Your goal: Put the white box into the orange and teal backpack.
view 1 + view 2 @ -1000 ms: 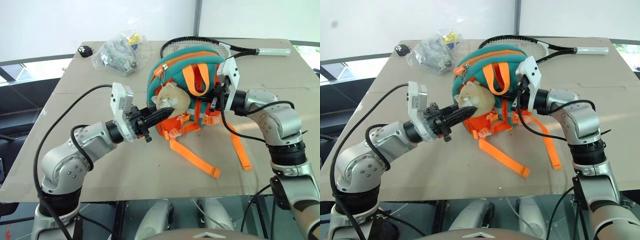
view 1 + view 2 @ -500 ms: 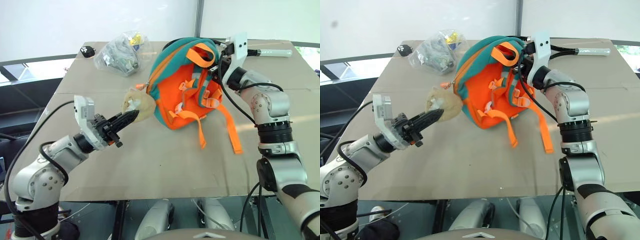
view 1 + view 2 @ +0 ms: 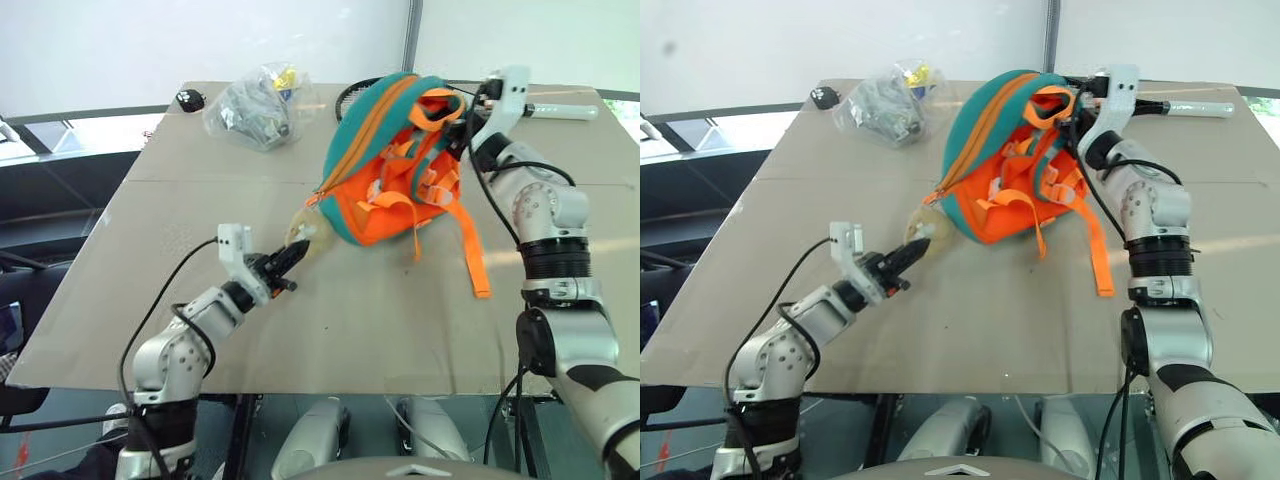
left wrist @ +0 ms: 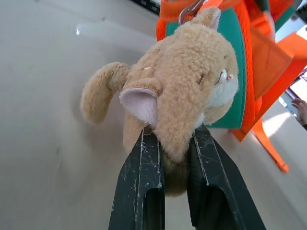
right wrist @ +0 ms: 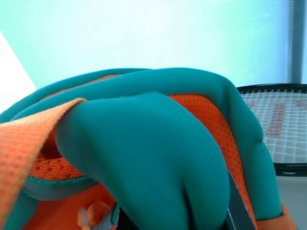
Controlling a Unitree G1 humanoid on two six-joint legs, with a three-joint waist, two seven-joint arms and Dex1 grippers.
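left pincer [image 4: 175, 158] pinches plush toy [image 4: 184, 96] | right pincer [image 3: 462, 128] seemingly clamps backpack [image 3: 385, 165] top; fingertips hidden

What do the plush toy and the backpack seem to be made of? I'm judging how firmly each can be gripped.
Plush toy: soft tan pile fabric, fuzzy and matte, likely stuffed; it bulges between the left fingers. Backpack: woven fabric, orange with padded teal trim showing a fine weave, and ribbed orange webbing straps.

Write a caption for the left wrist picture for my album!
The left gripper pinches the tan plush toy hanging from the orange and teal backpack.
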